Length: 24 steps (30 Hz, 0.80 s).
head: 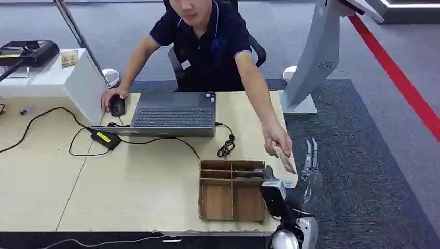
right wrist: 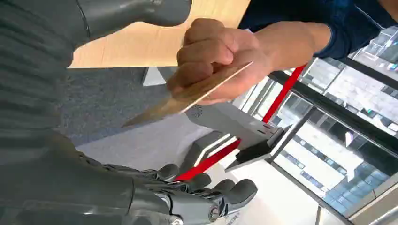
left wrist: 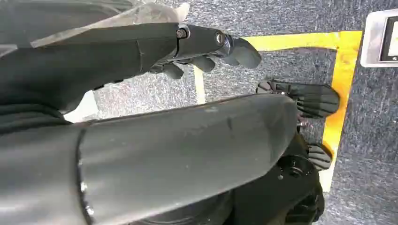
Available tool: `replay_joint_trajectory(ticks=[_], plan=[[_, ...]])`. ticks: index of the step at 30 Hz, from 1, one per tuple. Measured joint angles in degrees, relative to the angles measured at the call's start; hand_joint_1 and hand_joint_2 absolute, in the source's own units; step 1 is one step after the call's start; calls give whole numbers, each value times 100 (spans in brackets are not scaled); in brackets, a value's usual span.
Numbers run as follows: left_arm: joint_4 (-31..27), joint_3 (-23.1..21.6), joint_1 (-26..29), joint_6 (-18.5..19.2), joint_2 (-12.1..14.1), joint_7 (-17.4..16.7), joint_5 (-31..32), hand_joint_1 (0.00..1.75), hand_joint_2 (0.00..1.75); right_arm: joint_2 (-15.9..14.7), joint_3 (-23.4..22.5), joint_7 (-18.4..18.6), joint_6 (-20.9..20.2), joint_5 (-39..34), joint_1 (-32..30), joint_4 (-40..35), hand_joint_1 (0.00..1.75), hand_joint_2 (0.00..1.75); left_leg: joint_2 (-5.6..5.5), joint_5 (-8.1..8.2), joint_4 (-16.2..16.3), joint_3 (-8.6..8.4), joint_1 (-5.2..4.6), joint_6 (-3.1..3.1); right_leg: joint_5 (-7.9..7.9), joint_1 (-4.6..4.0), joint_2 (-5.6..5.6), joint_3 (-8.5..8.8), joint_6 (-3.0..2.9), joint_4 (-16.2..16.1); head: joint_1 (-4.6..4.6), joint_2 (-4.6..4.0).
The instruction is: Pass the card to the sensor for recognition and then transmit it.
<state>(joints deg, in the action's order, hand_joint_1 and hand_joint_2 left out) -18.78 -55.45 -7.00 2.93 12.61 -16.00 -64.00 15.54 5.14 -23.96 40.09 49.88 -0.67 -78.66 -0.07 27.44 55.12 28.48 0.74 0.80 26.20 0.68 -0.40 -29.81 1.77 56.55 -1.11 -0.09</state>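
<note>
Waiting with my right hand released, fingers spread beneath card pinched in person's hand off surface edge. Should close thumb onto flat face, squarely.

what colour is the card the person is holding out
Tan, a light golden brown; the card, pinched in the person's hand, shows best in the right wrist view.

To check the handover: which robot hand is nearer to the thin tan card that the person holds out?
Right. The right hand is raised open just beside the thin tan card; the left hand hangs low over the carpet.
</note>
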Motion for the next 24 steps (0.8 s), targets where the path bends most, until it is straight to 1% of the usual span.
replay_joint_trajectory(ticks=[1,2,3,4,5,6,24], plan=[[0,0,0,5,4,0,2,0,0,0,-7,-9,0,2,-1,0,145,175,0,0,0,0,0,0,0,0,0,0,0,0,-2,0],[0,0,0,5,7,0,7,0,0,2,-11,-15,0,0,-1,0,145,175,0,0,0,0,0,0,0,0,0,0,0,0,0,0],[0,0,0,7,11,0,7,0,0,2,-20,-17,0,2,-1,0,150,175,0,0,0,0,0,0,0,0,0,0,0,0,0,0],[0,0,0,7,15,0,7,0,0,2,-26,-17,0,2,-1,0,168,175,0,0,0,0,0,0,0,0,0,0,0,0,0,0],[0,0,0,13,17,0,7,0,0,2,-33,-17,0,2,-1,0,168,175,0,0,0,0,0,0,0,0,0,0,0,0,-2,0],[0,0,0,13,17,0,7,0,0,4,-35,-17,0,2,-2,0,175,175,0,0,0,0,0,0,0,0,0,0,0,0,0,0],[0,-2,0,22,22,0,13,0,0,4,-72,-24,0,-15,-5,0,175,175,0,0,0,0,0,0,0,0,0,0,0,0,0,0]])
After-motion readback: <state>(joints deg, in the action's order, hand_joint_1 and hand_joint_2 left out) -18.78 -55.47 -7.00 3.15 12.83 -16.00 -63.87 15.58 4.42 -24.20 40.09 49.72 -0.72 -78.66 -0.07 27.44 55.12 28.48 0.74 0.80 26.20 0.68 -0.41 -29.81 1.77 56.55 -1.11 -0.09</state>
